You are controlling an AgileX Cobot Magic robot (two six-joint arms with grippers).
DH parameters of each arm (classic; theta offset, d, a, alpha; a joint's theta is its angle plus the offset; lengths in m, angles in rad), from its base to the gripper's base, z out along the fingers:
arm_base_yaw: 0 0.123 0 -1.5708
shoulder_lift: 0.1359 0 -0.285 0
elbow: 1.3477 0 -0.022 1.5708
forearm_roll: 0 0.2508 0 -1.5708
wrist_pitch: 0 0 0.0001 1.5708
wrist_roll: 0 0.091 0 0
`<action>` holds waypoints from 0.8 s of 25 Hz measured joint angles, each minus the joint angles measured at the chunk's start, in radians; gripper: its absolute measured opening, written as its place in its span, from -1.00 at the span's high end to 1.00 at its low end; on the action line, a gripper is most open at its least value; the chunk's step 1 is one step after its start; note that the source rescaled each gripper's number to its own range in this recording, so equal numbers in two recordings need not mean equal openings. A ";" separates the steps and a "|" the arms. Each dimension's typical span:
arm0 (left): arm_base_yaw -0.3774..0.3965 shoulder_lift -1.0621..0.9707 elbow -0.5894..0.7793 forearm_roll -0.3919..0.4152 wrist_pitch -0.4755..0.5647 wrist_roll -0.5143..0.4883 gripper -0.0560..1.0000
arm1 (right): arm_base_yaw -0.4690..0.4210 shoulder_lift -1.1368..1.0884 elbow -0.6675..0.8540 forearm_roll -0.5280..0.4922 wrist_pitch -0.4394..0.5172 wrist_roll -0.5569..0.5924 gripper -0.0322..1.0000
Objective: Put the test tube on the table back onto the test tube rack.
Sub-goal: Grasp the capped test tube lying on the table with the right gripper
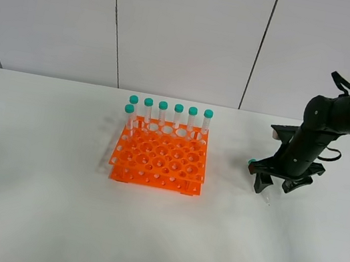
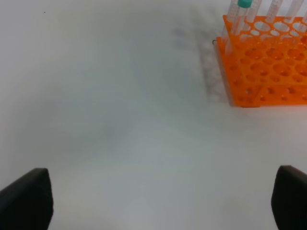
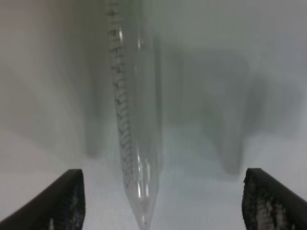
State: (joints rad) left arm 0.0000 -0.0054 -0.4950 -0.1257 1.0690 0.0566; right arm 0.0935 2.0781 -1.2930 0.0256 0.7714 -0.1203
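Beneath the spread right pincer (image 1: 276, 186) the test tube (image 3: 134, 96) lies mostly hidden; left pincer (image 2: 158, 199), spread, shows only tips.

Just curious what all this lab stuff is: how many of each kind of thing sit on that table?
Orange rack: 1
Test tubes standing in it: 7
Test tube lying on the table: 1
Total: 9
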 joint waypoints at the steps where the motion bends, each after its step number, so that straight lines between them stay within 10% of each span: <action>1: 0.000 0.000 0.000 0.000 0.000 0.000 -1.00 | 0.000 0.000 0.000 0.000 -0.003 -0.004 -1.00; 20: 0.000 0.000 0.000 -0.001 0.000 0.000 -1.00 | 0.000 0.001 0.000 0.070 -0.034 -0.052 -0.96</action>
State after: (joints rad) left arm 0.0000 -0.0054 -0.4950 -0.1265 1.0690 0.0566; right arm 0.0935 2.0792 -1.2930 0.0958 0.7378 -0.1728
